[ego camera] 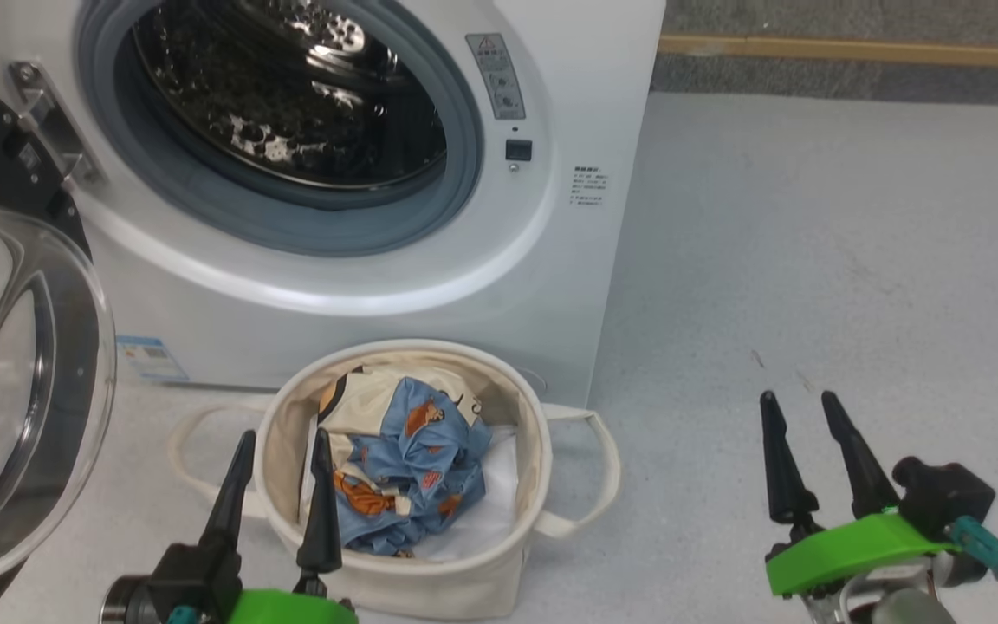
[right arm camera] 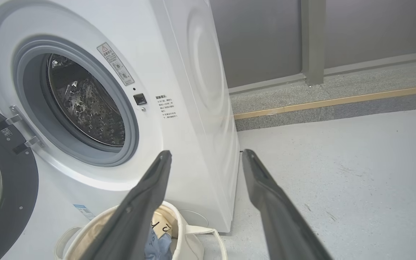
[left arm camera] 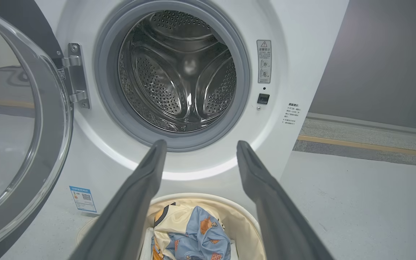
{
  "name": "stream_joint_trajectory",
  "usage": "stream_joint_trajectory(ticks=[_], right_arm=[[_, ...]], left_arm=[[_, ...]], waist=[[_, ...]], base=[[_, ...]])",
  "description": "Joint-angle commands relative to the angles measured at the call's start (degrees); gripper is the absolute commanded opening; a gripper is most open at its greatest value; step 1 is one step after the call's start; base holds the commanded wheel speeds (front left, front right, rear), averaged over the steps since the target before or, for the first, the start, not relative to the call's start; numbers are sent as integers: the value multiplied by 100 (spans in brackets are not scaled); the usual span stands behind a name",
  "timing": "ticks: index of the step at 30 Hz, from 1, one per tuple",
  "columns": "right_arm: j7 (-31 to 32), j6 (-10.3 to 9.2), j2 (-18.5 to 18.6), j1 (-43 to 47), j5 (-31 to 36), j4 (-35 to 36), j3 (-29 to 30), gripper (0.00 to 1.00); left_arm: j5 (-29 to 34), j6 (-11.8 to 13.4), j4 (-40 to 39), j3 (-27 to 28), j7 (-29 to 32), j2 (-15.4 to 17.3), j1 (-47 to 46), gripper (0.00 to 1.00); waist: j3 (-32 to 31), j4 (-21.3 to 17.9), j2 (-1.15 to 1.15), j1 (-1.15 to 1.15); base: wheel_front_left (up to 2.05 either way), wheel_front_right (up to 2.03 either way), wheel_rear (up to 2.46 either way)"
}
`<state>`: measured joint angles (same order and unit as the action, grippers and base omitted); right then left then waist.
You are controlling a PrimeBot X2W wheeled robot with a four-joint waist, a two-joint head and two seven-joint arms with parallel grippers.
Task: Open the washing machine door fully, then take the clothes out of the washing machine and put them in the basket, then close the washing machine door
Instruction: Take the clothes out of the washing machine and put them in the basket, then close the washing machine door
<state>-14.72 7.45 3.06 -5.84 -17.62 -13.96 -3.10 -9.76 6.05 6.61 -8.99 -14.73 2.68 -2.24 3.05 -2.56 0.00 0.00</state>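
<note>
Closing the washing machine door looks like the one step left, and that is where trouble can start. The door stands swung wide, off to the left of your left gripper and a little ahead of it. The clothes lie bunched in the basket directly beneath that gripper. The drum, straight ahead past the fingertips, looks bare in the left wrist view.

Watch three things.
- **Snagging the basket:** if you sweep the left arm sideways toward the door without lifting first, a finger could catch the basket's rim or the loop handle nearest it and drag or tip the tub.
- **Slipping on the glass:** if you push on the bulging glass rather than the black rim, the finger will likely slide off the curve and the door may stop short of latching.
- **Clipping the basket top:** the basket sits close under the opening, so the door's lower edge could clip it on the way round. You cannot tell the clearance from here.

Your left gripper has its fingers spread and grips nothing. One finger seems outside the basket wall and the other over the clothes, though you cannot tell whether either touches. Your right gripper is also spread and empty, above bare floor, with the basket well apart to its left.
</note>
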Motion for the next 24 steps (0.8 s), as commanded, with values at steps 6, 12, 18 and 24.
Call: stream_joint_trajectory(ticks=[6,12,18,24], right_arm=[[-28,3,-18,-84,246,70,-188,100],[-28,3,-18,-43,270,53,-190,100],[-28,3,-18,-43,217,74,-209,100],[-28,3,-18,-70,204,96,-216,100]], left_arm=[[1,53,-176,187,-27,21,56,100],[4,55,-188,169,-27,21,85,100],[62,49,-160,146,-27,20,96,100],[38,60,-152,93,-27,20,62,100]], waist=[[-117,-41,0,0],[-156,-58,0,0],[-129,-95,0,0],[-80,-91,0,0]], base=[[0,0,0],[0,0,0],[0,0,0],[0,0,0]])
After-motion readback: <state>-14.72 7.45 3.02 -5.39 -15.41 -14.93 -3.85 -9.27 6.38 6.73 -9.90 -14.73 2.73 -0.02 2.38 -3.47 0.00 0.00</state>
